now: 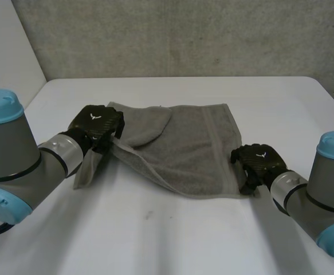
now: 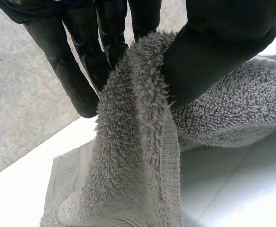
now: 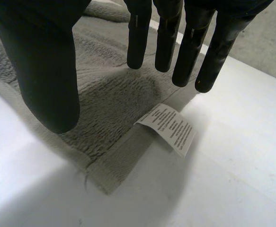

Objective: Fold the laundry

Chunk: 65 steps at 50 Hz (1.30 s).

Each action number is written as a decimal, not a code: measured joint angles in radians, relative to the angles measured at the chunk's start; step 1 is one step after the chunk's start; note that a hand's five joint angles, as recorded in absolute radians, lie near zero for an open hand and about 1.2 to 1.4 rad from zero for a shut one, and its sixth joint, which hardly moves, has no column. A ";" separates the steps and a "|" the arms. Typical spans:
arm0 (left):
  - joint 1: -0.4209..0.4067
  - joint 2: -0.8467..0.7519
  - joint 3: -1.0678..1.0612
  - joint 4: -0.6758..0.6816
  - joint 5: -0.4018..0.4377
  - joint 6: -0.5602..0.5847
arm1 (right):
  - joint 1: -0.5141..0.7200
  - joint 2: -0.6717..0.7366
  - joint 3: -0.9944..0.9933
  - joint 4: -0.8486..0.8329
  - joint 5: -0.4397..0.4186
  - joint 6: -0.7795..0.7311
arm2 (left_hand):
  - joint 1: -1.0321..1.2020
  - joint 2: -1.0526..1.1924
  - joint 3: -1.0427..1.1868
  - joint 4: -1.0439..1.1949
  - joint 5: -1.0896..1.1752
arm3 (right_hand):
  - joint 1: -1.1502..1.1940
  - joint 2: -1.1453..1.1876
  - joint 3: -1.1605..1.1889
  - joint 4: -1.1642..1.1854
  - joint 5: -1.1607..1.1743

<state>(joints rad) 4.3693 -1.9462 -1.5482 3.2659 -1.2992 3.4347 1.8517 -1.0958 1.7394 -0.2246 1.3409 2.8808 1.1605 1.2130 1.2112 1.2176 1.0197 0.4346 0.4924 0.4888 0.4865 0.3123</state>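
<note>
A grey terry towel lies spread on the white table, its left part bunched and lifted. My left hand is shut on the towel's left edge; in the left wrist view the thumb pinches the cloth against the fingers, and a flap hangs down from the grip. My right hand hovers open just above the towel's near right corner. Its fingers are straight and spread, holding nothing. A white care label sticks out from that corner.
The table's left edge runs close behind my left arm. A grey wall stands behind the table's far edge. Bare white tabletop stretches in front of the towel and to its right.
</note>
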 measured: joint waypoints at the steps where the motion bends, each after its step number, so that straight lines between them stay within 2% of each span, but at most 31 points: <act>1: 0.000 0.000 0.000 0.000 0.000 0.000 | 0.000 -0.003 0.001 0.007 0.000 0.000 | 0.000 0.000 0.000 0.000 0.000 | 0.000 0.000 0.000 0.000 0.000; 10: 0.001 0.000 -0.003 0.003 0.000 0.000 | 0.000 -0.003 0.008 0.067 -0.005 -0.005 | 0.000 0.000 0.000 0.000 0.000 | 0.000 0.000 0.000 0.000 0.000; 21: 0.001 0.002 -0.004 0.002 0.000 -0.002 | 0.000 0.068 -0.039 -0.019 -0.001 -0.030 | 0.000 0.000 0.000 0.000 0.000 | 0.004 0.023 0.031 0.033 0.025; 32: 0.002 0.005 -0.006 0.001 0.000 -0.003 | 0.008 0.109 -0.115 -0.033 0.000 -0.064 | 0.000 0.000 0.000 0.000 0.000 | 0.086 0.119 0.121 0.122 0.096; 34: 0.003 0.005 -0.007 0.001 0.000 -0.003 | 0.018 0.124 -0.143 -0.033 0.002 -0.066 | 0.000 0.000 0.000 0.000 0.000 | 0.208 0.265 0.267 0.263 0.232; 35: 0.002 0.004 -0.008 0.002 0.000 -0.003 | 0.023 0.132 -0.158 -0.032 0.004 -0.066 | 0.000 0.000 0.000 0.000 0.000 | 0.363 0.432 0.434 0.437 0.400; 37: 0.003 0.004 -0.010 0.002 0.000 -0.003 | 0.028 0.137 -0.171 -0.032 0.006 -0.066 | 0.000 0.000 0.000 0.000 0.000 | 0.490 0.605 0.596 0.602 0.567; 39: 0.003 0.000 -0.012 0.003 -0.001 -0.002 | 0.031 0.138 -0.185 -0.030 0.008 -0.067 | 0.000 0.000 0.000 0.000 0.000 | 0.517 0.673 0.674 0.688 0.649; 43: 0.003 -0.013 -0.016 0.005 -0.001 -0.001 | 0.029 0.119 -0.194 -0.024 0.010 -0.067 | 0.000 0.000 0.000 0.000 0.000 | 0.517 0.674 0.680 0.699 0.656; 46: 0.004 -0.041 -0.017 0.007 -0.003 0.001 | 0.026 0.082 -0.196 -0.012 0.009 -0.067 | -0.058 -0.122 -0.112 -0.119 -0.094 | 0.517 0.674 0.680 0.701 0.658; 48: 0.004 -0.065 -0.019 0.008 -0.005 0.002 | 0.024 0.057 -0.197 0.002 0.007 -0.067 | -0.284 -0.324 -0.310 -0.318 -0.292 | 0.517 0.674 0.680 0.701 0.658; 49: 0.005 -0.079 -0.019 0.009 -0.007 0.003 | 0.023 0.043 -0.198 0.015 0.005 -0.068 | -0.284 -0.324 -0.310 -0.318 -0.292 | 0.517 0.674 0.680 0.701 0.658; 51: 0.005 -0.116 -0.020 0.012 -0.012 0.005 | 0.020 0.015 -0.202 0.048 -0.001 -0.070 | -0.440 -0.490 -0.487 -0.491 -0.468 | 0.517 0.674 0.680 0.701 0.658; 56: 0.005 -0.165 -0.017 0.025 -0.032 0.007 | -0.001 -0.007 -0.219 0.108 -0.007 -0.086 | -0.557 -0.610 -0.608 -0.615 -0.593 | 0.517 0.674 0.680 0.701 0.659; 65: 0.006 -0.191 -0.021 0.094 -0.116 0.007 | -0.095 -0.015 -0.236 0.180 -0.001 -0.165 | -0.750 -0.805 -0.802 -0.808 -0.784 | 0.517 0.674 0.680 0.701 0.660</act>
<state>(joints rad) 4.3750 -2.1376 -1.5695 3.3604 -1.4156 3.4417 1.7565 -1.1103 1.5030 -0.0443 1.3402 2.7156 0.4107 0.4079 0.4088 0.4098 0.2356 0.9517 1.1663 1.1692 1.1872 0.9724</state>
